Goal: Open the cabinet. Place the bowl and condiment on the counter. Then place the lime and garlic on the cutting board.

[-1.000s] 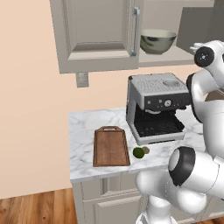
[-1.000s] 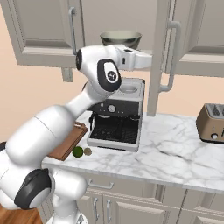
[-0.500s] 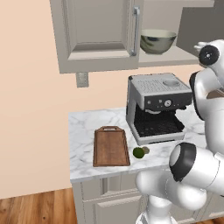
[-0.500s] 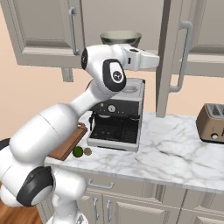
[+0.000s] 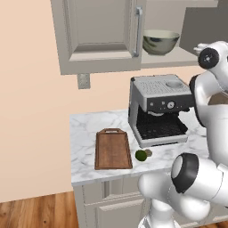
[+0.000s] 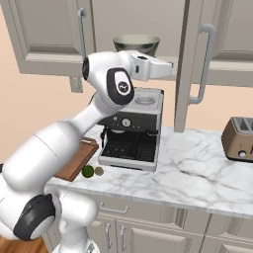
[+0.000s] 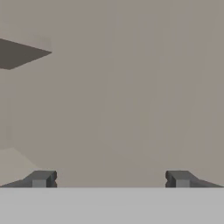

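Lime and garlic lie beside cutting board.

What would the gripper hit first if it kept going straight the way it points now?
Probably the grey-beige inner wall of the cabinet. The open gripper has nothing between its tips but that flat surface. Depth is hard to judge, and the bowl seems off its line.

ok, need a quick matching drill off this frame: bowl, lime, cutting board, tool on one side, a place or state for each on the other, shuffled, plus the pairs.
Things:
1. bowl
2. lime
3. cutting board
4. tool

Places or states:
A. lying on the counter with nothing on it
B. open, holding nothing
C. on the shelf of the open cabinet, above the coffee machine
D. on the counter between the board and the coffee machine, beside the garlic

Pairs: 1-C, 2-D, 3-A, 4-B
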{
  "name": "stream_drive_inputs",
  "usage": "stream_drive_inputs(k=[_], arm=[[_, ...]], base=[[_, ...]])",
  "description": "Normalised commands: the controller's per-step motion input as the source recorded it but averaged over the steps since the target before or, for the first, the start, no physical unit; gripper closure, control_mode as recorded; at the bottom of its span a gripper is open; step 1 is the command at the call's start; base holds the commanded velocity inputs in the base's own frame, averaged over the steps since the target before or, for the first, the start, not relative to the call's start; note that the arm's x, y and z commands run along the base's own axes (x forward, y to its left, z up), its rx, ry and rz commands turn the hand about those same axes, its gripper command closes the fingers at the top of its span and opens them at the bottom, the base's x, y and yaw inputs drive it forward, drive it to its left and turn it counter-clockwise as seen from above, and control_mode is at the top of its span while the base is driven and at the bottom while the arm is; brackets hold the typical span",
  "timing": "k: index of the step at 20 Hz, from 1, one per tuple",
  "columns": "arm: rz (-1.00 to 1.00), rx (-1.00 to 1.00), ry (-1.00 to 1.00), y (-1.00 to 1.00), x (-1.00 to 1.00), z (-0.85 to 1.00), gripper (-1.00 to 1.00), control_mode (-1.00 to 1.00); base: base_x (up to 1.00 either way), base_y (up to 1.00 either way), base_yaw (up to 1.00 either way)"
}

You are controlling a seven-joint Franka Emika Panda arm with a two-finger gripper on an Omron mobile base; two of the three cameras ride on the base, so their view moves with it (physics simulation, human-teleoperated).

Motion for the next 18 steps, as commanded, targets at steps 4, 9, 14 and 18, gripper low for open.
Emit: stream_drive_inputs(k=[4, 9, 14, 18], arm=[[0.08, -0.05, 0.00, 0.49, -0.16, 0.00, -1.00, -1.00], [0.07, -0.07, 0.00, 0.59, -0.28, 0.01, -1.00, -1.00], [0.03, -0.03, -0.02, 0.45, -0.39, 0.11, -1.00, -1.00], [0.00, -0.01, 0.00, 0.31, -0.38, 0.17, -1.00, -1.00]], base=[[0.00, 0.00, 0.00], [0.00, 0.00, 0.00], [0.00, 0.00, 0.00], [0.00, 0.00, 0.00]])
